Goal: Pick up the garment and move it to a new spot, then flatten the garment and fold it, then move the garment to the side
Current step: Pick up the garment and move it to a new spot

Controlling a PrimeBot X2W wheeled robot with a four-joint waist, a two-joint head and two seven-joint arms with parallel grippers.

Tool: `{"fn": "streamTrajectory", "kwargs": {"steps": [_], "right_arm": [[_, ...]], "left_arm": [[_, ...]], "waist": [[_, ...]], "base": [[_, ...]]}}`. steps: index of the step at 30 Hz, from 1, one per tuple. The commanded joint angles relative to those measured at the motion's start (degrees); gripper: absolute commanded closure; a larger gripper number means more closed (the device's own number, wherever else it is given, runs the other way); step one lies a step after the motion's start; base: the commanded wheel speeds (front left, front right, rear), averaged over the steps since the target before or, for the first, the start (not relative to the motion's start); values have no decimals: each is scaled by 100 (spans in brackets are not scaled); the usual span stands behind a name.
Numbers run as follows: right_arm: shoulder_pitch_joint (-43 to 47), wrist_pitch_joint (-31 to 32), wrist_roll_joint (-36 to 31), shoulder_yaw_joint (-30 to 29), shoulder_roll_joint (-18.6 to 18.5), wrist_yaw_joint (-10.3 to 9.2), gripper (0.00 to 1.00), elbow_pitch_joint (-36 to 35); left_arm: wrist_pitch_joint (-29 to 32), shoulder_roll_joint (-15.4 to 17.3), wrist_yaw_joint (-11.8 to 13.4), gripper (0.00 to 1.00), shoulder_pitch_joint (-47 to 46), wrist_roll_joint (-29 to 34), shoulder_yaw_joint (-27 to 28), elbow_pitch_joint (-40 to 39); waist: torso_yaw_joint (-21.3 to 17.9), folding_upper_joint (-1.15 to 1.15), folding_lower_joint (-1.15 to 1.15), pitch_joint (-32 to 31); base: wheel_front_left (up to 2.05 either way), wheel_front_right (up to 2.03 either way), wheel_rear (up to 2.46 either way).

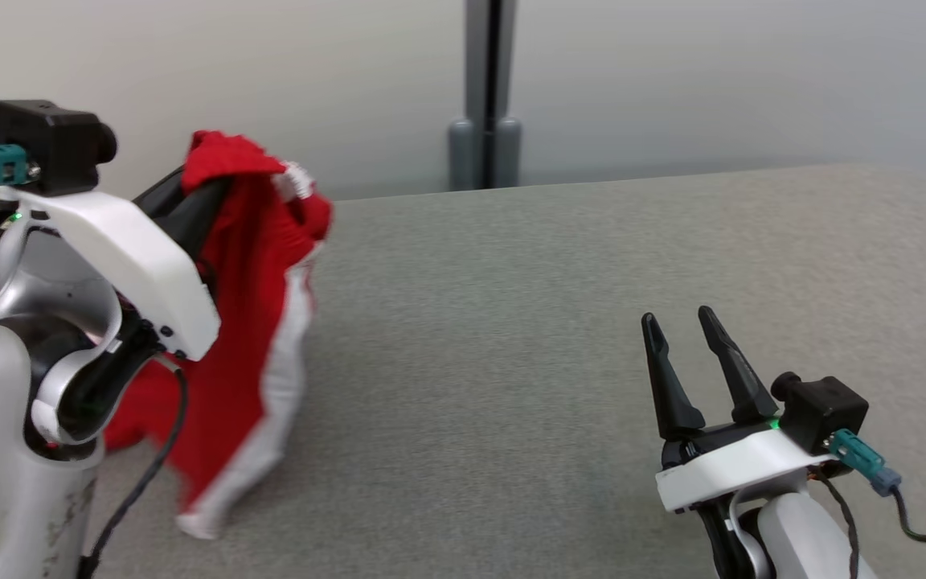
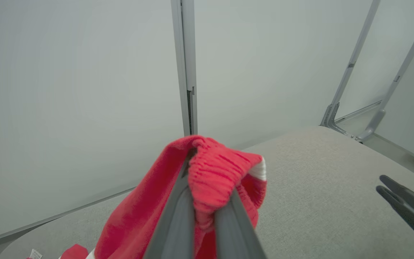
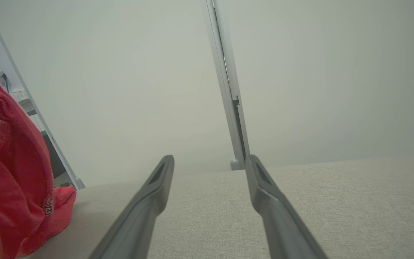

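Note:
The garment is red with a white side stripe. It hangs from my left gripper at the left of the grey table, its lower end trailing onto the surface. In the left wrist view the two dark fingers are shut on the garment's ribbed waistband, which bunches over the fingertips. My right gripper stands low at the right front, fingers apart with nothing between them. In the right wrist view the garment hangs at the far left, well away from my right gripper.
A pale wall with a grey vertical post rises behind the table's far edge. The table's rounded right end curves off at the far right. A cable trails from my right wrist.

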Motion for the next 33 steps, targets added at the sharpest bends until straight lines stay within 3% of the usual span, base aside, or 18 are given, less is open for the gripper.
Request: {"fn": "streamTrajectory", "kwargs": {"steps": [1,6,11,18,24,25,26,27,28,33], "right_arm": [[20,-8,8,-29,-15,0,0,-20],[1,-8,-61,-224,-13,0,0,-57],[-45,-8,-115,-463,-9,0,0,-127],[-90,-8,-195,-568,-15,0,0,-170],[-139,-8,-357,-610,-12,0,0,-154],[-145,-7,-393,-601,-12,0,0,-141],[-148,-7,-403,-593,-12,0,0,-131],[-145,-7,-418,-582,-14,0,0,-119],[-139,-7,-436,-568,-14,0,0,-105],[-93,-7,-449,-521,-20,0,0,-32]], "left_arm": [[-43,-40,50,100,-128,-21,6,-79],[-307,-561,292,100,-207,-285,61,-419],[-726,-930,501,100,242,-504,273,-124],[-1807,-934,257,100,1363,-418,588,1389],[-2794,-912,56,100,1622,-103,563,2718],[-2924,-930,36,95,1593,-71,541,2875],[-3034,-936,-2,62,1557,-33,504,3007],[-3140,-938,-31,4,1521,1,466,3121],[-3243,-933,-41,0,1484,37,450,3229],[-3577,-934,-133,0,1360,100,314,3593]], "waist": [[-332,0,0,-24],[-747,0,0,65],[-1007,0,0,193],[-1165,0,0,366],[-1070,0,0,415],[-1040,0,0,409],[-1008,0,0,398],[-976,0,0,379],[-947,0,0,358],[-811,0,0,213]], "base": [[0,0,0],[0,0,0],[0,0,0],[0,0,0],[0,0,0],[0,0,0],[0,0,0],[0,0,0],[0,0,0],[0,0,0]]}}
